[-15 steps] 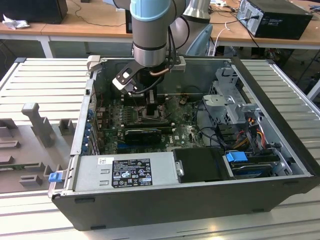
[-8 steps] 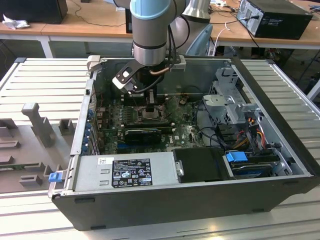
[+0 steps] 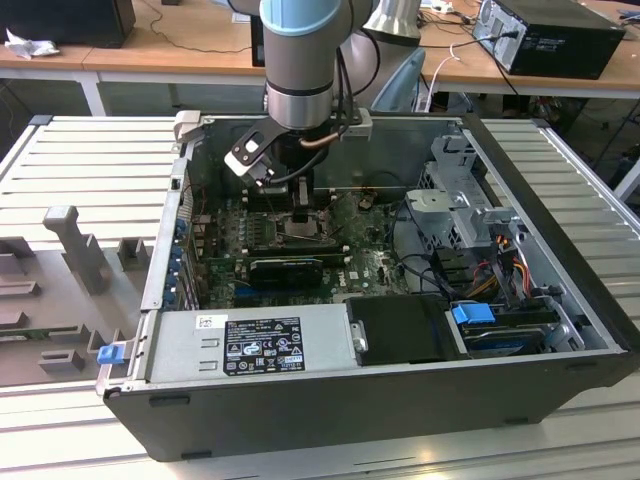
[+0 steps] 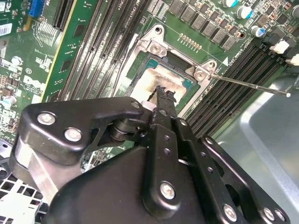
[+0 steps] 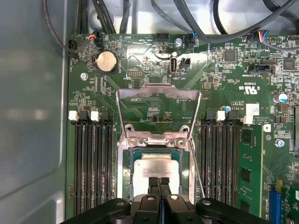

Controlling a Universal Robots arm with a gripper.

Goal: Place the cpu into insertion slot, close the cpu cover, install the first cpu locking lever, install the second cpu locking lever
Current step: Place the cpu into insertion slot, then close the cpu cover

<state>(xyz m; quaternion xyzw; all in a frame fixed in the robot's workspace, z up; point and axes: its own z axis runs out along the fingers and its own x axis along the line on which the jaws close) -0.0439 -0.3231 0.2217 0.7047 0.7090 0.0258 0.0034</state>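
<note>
The cpu point(image 5: 156, 167) lies flat in the insertion slot point(image 5: 123, 173), its pale metal top showing; it also appears in the second wrist view point(image 4: 161, 78). My gripper point(image 5: 159, 181) is shut, with the closed fingertips right over the chip's near edge and nothing between them. The cpu cover point(image 5: 159, 93) is swung open and stands back from the socket on its hinge. A thin wire locking lever point(image 4: 252, 85) sticks out sideways, unlatched, from the silvery socket rim point(image 4: 156, 44). In the exterior view the gripper point(image 3: 303, 215) reaches down into the open computer case over the green board.
Black memory slots point(image 5: 88, 158) flank the socket on both sides. Cables point(image 5: 201, 32) hang along the board's far edge. In the exterior view a power supply point(image 3: 250, 345) and a drive cage point(image 3: 465, 205) crowd the case, with its walls close around.
</note>
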